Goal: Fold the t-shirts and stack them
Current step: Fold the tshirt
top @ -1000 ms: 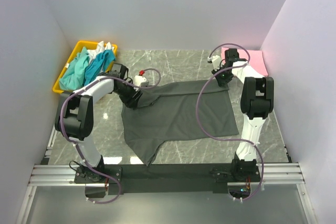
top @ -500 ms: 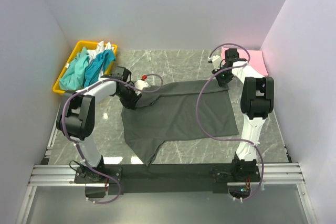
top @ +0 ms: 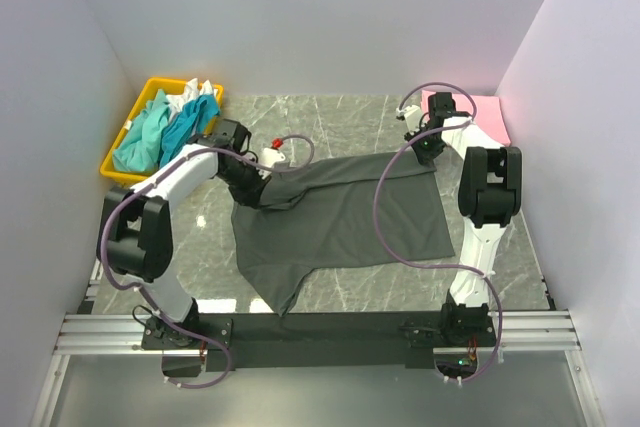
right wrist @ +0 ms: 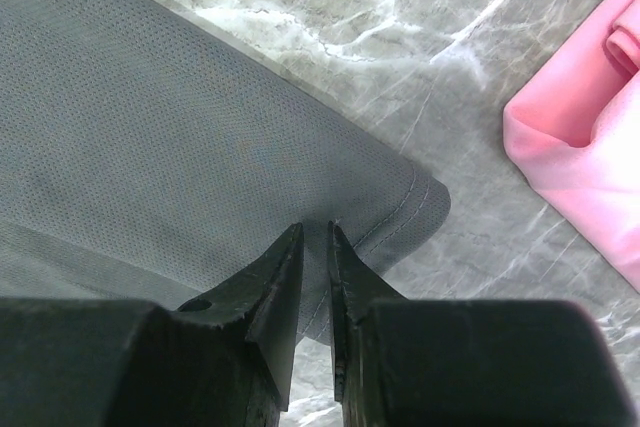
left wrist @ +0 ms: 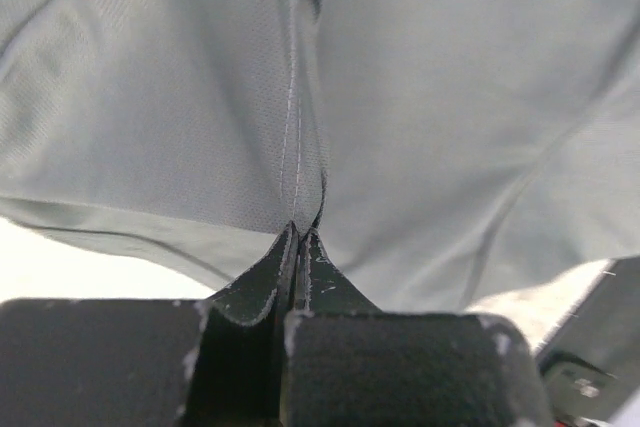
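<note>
Across the middle of the marble table (top: 340,122) the dark grey t-shirt (top: 340,217) lies spread out. It is wider from left to right than from far to near, and a narrower flap trails toward the arm bases at its near left. Its far edge runs between the two grippers, and the whole body of the cloth lies on the near side of both.

The left gripper (left wrist: 297,232) is clamped on the far left corner. Its wrist view shows the fingers pressed together, a stitched seam of the grey cloth running straight into the pinch, and the fabric gathered up around it. The right gripper (right wrist: 315,232) sits at the far right corner, just inside the hemmed edge, with only a slit between its fingers (whether cloth is caught in that slit I cannot tell).

Each arm is nearer its own corner, so a fold would probably mean drawing the far edge toward the bases, over the body.

Beyond the right corner, apart from it, lies the pink t-shirt (right wrist: 590,137). At the far left the yellow tray (top: 108,165) holds the teal t-shirts (top: 160,132) and a white t-shirt (top: 195,92). No label, brand or writing can be read anywhere.
</note>
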Robot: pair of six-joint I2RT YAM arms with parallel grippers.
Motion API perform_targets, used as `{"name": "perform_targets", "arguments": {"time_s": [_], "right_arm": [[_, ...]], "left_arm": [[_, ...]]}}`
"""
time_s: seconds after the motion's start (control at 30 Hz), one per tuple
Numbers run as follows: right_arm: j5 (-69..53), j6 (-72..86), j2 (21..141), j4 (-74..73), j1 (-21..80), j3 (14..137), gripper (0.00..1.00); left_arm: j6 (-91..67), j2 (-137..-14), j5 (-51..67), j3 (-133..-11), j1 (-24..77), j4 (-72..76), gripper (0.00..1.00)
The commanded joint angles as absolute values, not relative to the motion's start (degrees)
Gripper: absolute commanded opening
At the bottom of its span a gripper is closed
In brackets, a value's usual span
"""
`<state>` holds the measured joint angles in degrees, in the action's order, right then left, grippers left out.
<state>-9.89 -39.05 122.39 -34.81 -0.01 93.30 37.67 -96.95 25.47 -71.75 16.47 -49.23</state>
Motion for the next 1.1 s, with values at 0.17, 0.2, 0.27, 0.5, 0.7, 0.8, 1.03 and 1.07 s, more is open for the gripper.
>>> {"name": "perform_targets", "arguments": {"time_s": [0.17,0.2,0.27,0.5,0.7,0.8,1.03,1.07], "right_arm": [[-9.49,-39.55,120.85,-33.93,-0.26,93.96,0.22],[-9.49,-39.72,120.94,-34.10,-0.26,93.87,0.22],[-9.40,-39.90,120.94,-34.28,-0.26,93.87,0.22],[-11.94,-39.55,118.74,-35.42,-0.88,95.18,0.22],[-13.80,-37.71,119.44,-36.38,-0.79,99.13,0.22],[-13.45,-37.36,121.37,-36.57,-0.79,100.72,0.22],[-12.22,-37.27,123.57,-34.98,1.22,100.20,0.22],[-11.69,-37.18,124.10,-34.63,1.49,99.85,0.22]], "left_arm": [[34.19,-96.59,32.34,-68.48,19.68,-53.97,0.01],[34.19,-96.68,32.26,-68.21,19.77,-53.53,0.01],[33.75,-97.03,31.82,-68.55,18.99,-53.44,0.13],[32.70,-100.89,38.14,-83.92,5.99,-57.22,0.59],[27.25,-105.46,33.76,-91.84,2.64,-47.74,0.62],[24.09,-108.54,33.84,-93.42,2.72,-45.18,0.62],[18.46,-112.15,29.71,-90.71,3.25,-37.54,0.65],[17.94,-112.41,29.10,-90.44,3.77,-36.83,0.66]]}}
